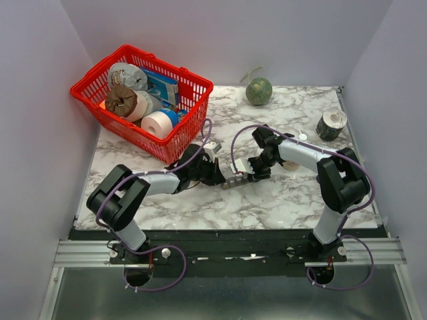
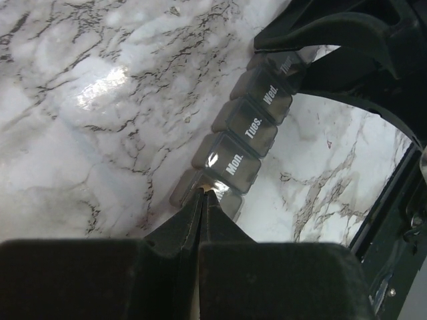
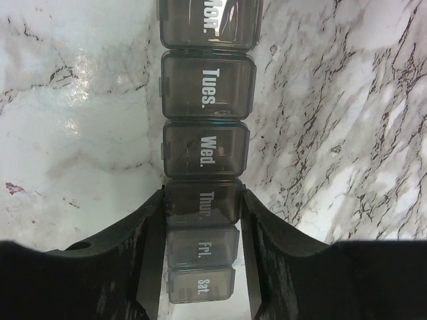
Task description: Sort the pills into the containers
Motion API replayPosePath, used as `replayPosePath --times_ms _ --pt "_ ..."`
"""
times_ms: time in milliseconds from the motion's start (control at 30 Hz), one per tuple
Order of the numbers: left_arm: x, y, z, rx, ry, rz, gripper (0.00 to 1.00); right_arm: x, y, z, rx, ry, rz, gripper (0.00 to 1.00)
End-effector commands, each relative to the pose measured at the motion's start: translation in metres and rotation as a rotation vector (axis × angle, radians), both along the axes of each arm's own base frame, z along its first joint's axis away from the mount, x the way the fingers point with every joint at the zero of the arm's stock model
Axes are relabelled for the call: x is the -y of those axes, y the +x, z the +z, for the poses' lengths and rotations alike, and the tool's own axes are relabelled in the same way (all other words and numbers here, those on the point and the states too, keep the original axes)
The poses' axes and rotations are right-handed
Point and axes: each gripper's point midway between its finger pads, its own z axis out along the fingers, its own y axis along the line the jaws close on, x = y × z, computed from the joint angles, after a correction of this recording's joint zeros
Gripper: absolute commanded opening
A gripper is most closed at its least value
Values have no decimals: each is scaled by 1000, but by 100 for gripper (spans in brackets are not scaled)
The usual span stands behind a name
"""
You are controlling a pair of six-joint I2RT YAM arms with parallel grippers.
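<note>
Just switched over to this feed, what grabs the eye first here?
Both arms meet mid-table on the dark pill organizer: the right gripper clamps it at Thur., and the left gripper, shut, has its tips at the end past Mon. The red basket of tape rolls sits in the far left corner.

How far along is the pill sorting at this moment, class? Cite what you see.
Done: nothing that shows; the pill organiser looks closed from Mon. to Sat. In hand: the right gripper clamps the strip at Thur., and the shut left gripper touches the end compartment beside Mon. Left: opening lids and dropping pills in; none are clearly visible.
</note>
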Motion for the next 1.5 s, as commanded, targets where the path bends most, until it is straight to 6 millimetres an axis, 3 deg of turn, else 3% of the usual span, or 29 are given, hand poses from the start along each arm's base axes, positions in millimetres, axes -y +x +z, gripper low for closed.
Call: replayPosePath --times_ms 0,200,467,633,900,1000,1167,1233,1300,1467 --pt "0 -12 -15 -63 57 -44 5 2 -2 -14 -23 -39 -11 37" --pt "0 -12 -4 -42 61 -46 5 1 -1 -14 -24 -41 -15 37" --pt "14 -2 51 40 -61 -34 6 3 -1 -15 -20 -47 -18 38" --pt "16 3 65 63 -58 -35 6 3 0 -15 -17 -49 -19 38" --pt "11 -8 36 -32 26 -64 5 3 0 -16 -20 -51 -23 38" --pt "12 -19 17 -87 65 -92 4 3 1 -16 -18 -53 -27 38" --pt "4 -29 -36 -206 191 -84 4 3 2 -16 -19 -58 -32 38" --pt "1 -25 -42 -201 214 -64 3 5 2 -17 -20 -64 -32 38" --pt "0 -25 -39 -188 208 -63 3 5 1 -17 -20 -66 -33 38" --pt "8 -19 5 -91 127 -69 6 5 4 -17 -19 -67 -39 38"
